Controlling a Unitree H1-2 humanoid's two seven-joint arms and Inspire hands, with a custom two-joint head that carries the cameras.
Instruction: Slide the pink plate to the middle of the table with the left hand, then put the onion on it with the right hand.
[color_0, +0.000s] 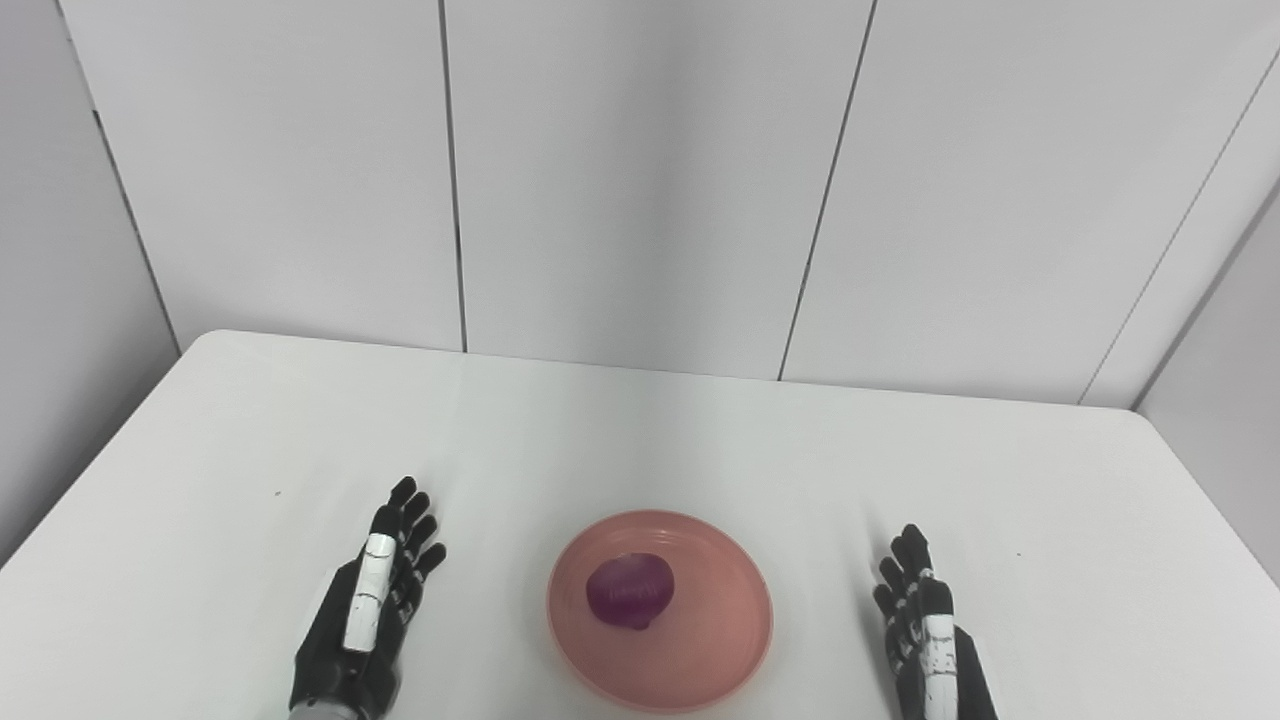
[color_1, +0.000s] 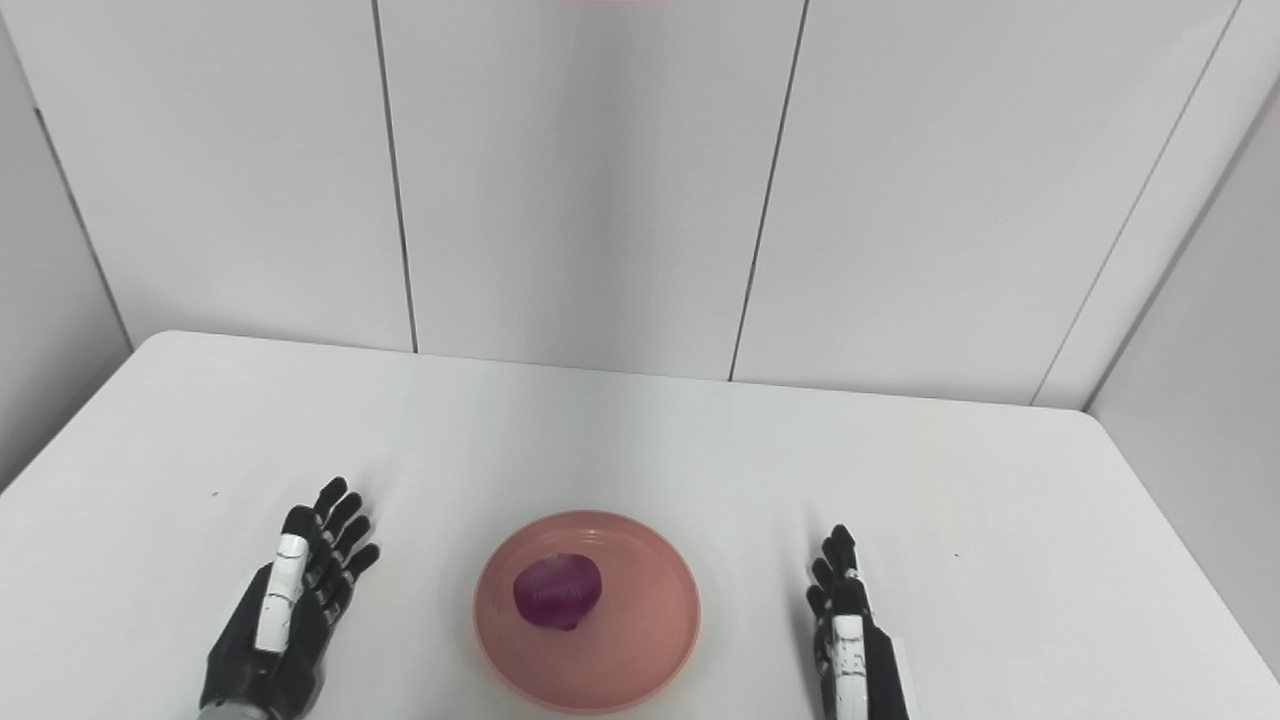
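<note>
Although the task speaks of two steps, the purple onion (color_0: 629, 590) already lies inside the pink plate (color_0: 700, 665), a little left of the plate's centre, and the plate sits on the white worktop (color_0: 640, 440) near its front edge. The left hand (color_0: 368, 610) rests well to the left of the plate, fingers stretched and apart, holding nothing. The right hand (color_0: 925, 630) stands well to the right of the plate, also spread and empty. The onion looks light, round and firm, with smooth skin, so I judge it may roll or slip; a grasp around its widest part from above would suit. The plate seems stiff and shallow, and probably slides easily when pushed at its rim.
</note>
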